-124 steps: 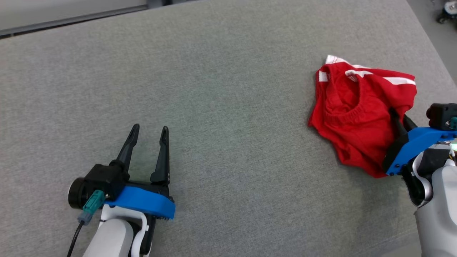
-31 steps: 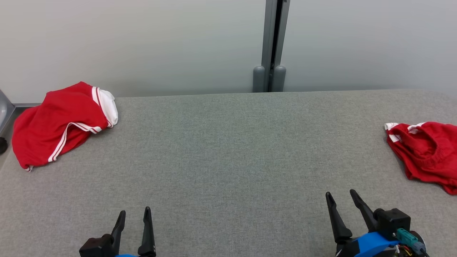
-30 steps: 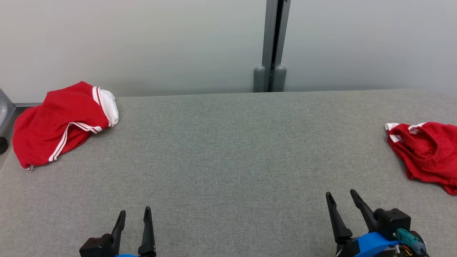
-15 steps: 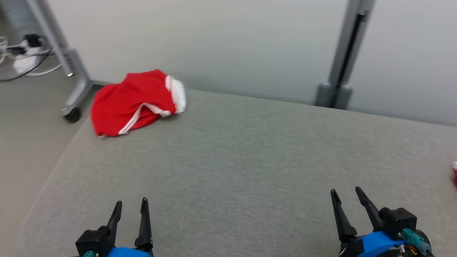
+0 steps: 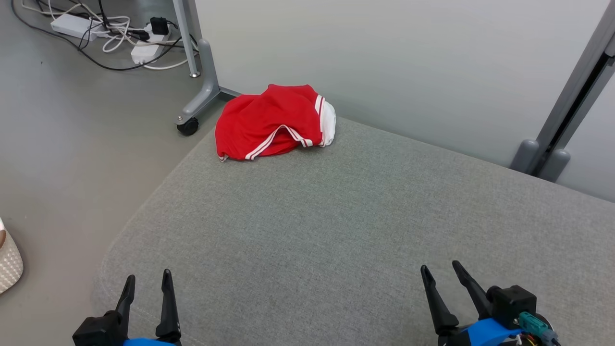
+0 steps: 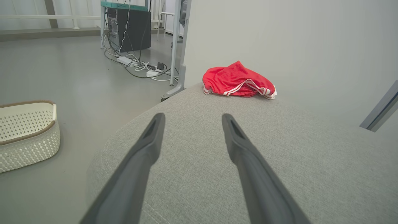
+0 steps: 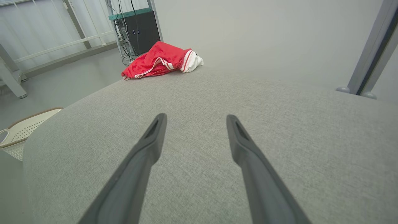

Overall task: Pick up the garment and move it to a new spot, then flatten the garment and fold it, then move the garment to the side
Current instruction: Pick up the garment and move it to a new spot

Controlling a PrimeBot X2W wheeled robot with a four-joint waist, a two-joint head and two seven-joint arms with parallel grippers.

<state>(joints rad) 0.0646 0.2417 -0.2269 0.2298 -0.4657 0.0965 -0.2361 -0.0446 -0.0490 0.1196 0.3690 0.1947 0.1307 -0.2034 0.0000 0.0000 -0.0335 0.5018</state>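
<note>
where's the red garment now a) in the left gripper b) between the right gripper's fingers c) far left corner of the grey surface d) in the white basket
c: the red garment lies bunched at the far left corner of the grey surface, apart from the left gripper and right gripper.

I can't make out any readable text, label, brand, number or sign in any of my views.
</note>
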